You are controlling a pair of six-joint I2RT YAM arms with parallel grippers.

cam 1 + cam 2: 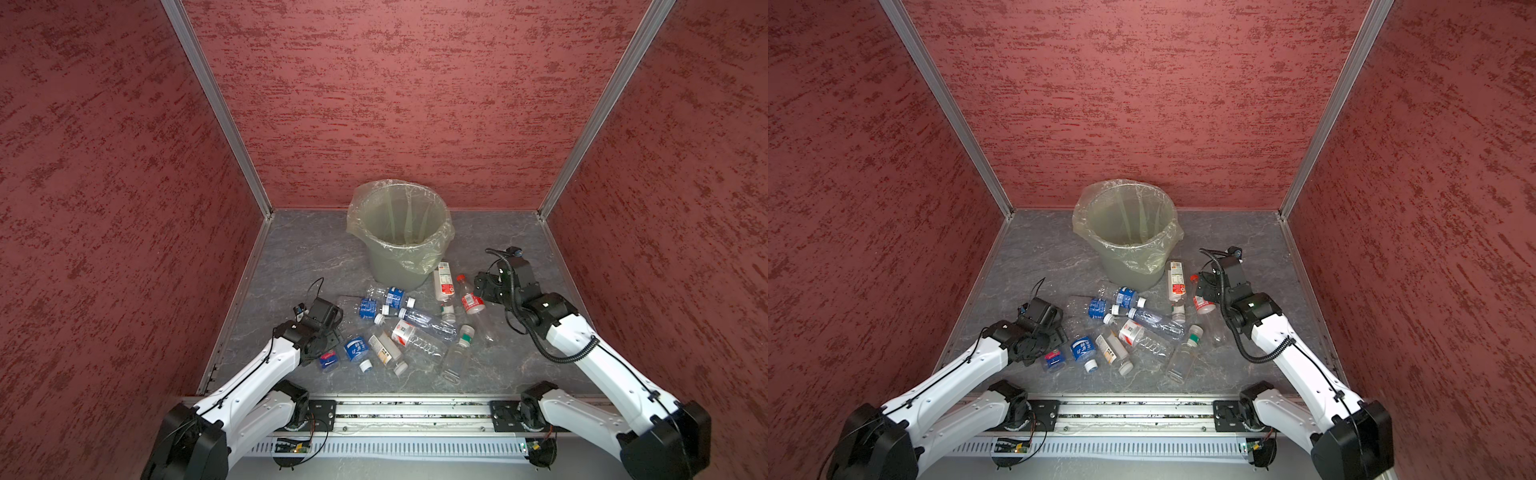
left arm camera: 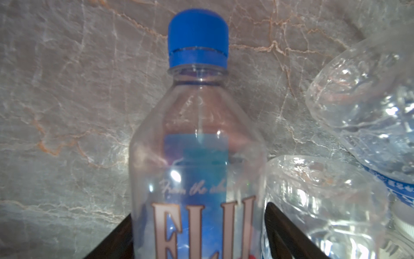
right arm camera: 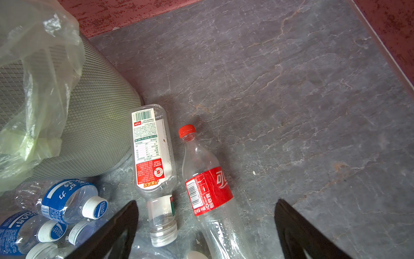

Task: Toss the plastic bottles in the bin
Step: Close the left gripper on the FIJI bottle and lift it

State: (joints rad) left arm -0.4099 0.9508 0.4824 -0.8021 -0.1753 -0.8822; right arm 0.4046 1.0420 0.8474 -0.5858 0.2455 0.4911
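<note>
Top view: round grey-green wire-mesh bin (image 1: pixel 395 272) upright at the back; clear plastic bottles (image 1: pixel 419 322) strewn flat in front. Left wrist: left gripper (image 2: pixel 199 210) spread wide astride clear blue-capped bottle (image 2: pixel 198 139), lying flat, long axis along the fingers, cap pointing away; gripped or merely flanked, cannot tell. Best squeezed gently across the body. Right wrist: right gripper (image 3: pixel 206 201) wide, empty, over red-labelled cola bottle (image 3: pixel 209 190).

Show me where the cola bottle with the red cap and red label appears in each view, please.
Both top views: the cola bottle lies at the right edge of the pile.
Left wrist view: not in it.
Right wrist view: it lies beside the white-labelled bottle.
Shared landmark: the bin, close by in those three views.
</note>
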